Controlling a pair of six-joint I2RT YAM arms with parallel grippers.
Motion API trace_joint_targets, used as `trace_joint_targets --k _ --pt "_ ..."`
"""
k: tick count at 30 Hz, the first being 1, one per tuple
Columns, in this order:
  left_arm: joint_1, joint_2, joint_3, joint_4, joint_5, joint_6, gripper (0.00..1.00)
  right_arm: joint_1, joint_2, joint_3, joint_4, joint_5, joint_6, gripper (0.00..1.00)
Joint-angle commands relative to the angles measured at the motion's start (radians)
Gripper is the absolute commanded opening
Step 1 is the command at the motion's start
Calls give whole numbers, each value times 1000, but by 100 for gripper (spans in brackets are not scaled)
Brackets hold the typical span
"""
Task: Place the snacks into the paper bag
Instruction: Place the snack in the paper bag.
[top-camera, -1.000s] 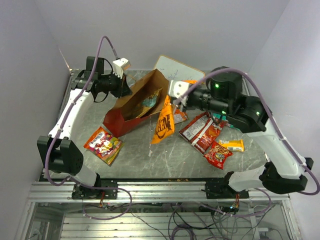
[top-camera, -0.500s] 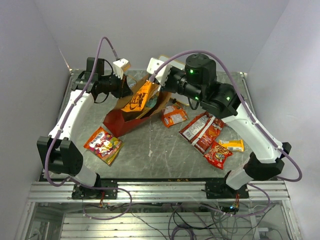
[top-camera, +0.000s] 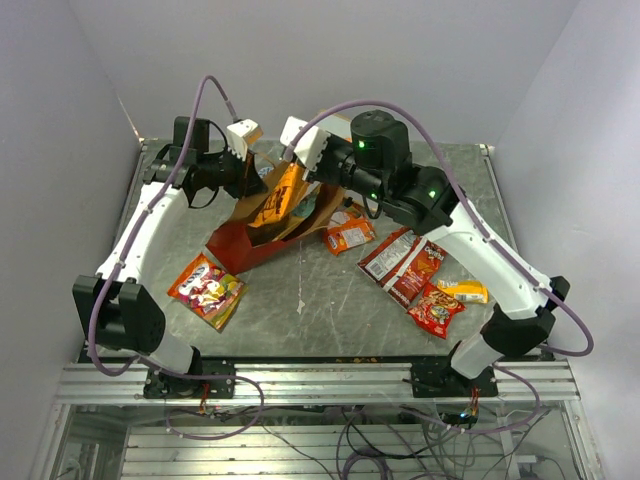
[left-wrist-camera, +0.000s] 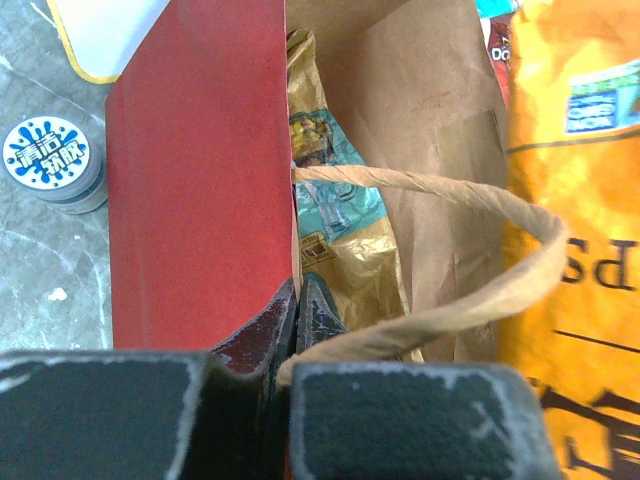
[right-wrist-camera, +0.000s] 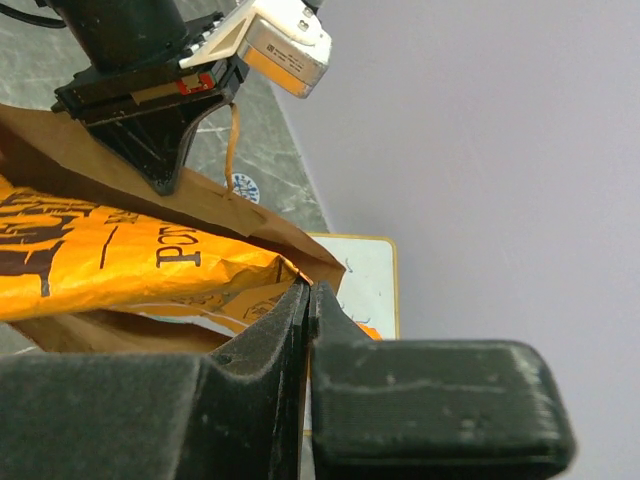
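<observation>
Now paper bag (top-camera: 233, 249) holds teal packet (left-wrist-camera: 326, 192); left gripper (left-wrist-camera: 297, 302) grips rim (left-wrist-camera: 289, 250), right gripper (right-wrist-camera: 309, 296) chips (right-wrist-camera: 100, 262).

chip bag (top-camera: 276, 199) partly inside paper bag (top-camera: 231, 249) mouth

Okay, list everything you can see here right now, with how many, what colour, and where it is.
paper bag: one, red outside, brown inside, tilted, centre-left
large chip bag: one, orange, partly in the paper bag's mouth
teal-gold packet: one, inside the paper bag
small orange packet: one, just right of the paper bag
maroon packs: apparently two, overlapping, right of centre
red packet: one, near right
yellow bar: one, beside the red packet
red-orange packet: one, near left
white board: one, yellow-rimmed, behind the paper bag
round tin: one, blue-white label, beside the paper bag
left pincer: shut on the paper bag's wall
right pincer: shut on the large chip bag
</observation>
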Motion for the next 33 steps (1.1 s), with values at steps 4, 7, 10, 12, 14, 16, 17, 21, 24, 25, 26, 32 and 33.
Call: trace_joint_targets --k 4,7,10,12,14,16,17,21,24,25,26,32,33 --pt "-10 -49 -1 50 61 -6 7 -4 44 2 68 39 0 0" --pt "-11 -54 -1 54 68 -12 7 -3 74 16 41 30 12 0" --pt "-11 -57 0 55 76 -14 7 -3 97 12 24 13 21 0" --pt "-11 -57 0 55 79 -14 7 0 109 6 22 4 23 0" --pt "-11 -54 -1 58 81 -16 7 3 121 7 15 -8 27 0" --pt "-12 -52 -3 60 82 -19 7 7 132 4 14 -23 28 0" --pt "-12 -51 -3 60 83 -18 7 10 138 3 15 -29 28 0" --pt "-13 -44 -1 53 82 -12 7 15 172 6 19 -43 13 0" --pt "-12 -39 2 47 66 -7 7 17 177 -9 38 -71 -12 0" --pt "-12 -36 7 43 60 -6 7 17 175 -15 49 -85 -23 0" --pt "-12 -33 11 40 53 -11 7 18 172 -23 56 -97 -31 0" --pt "-12 -12 16 54 11 -63 7 42 157 -28 61 -144 -54 0" --pt "-12 -10 17 56 6 -67 7 47 156 -26 57 -144 -55 0"
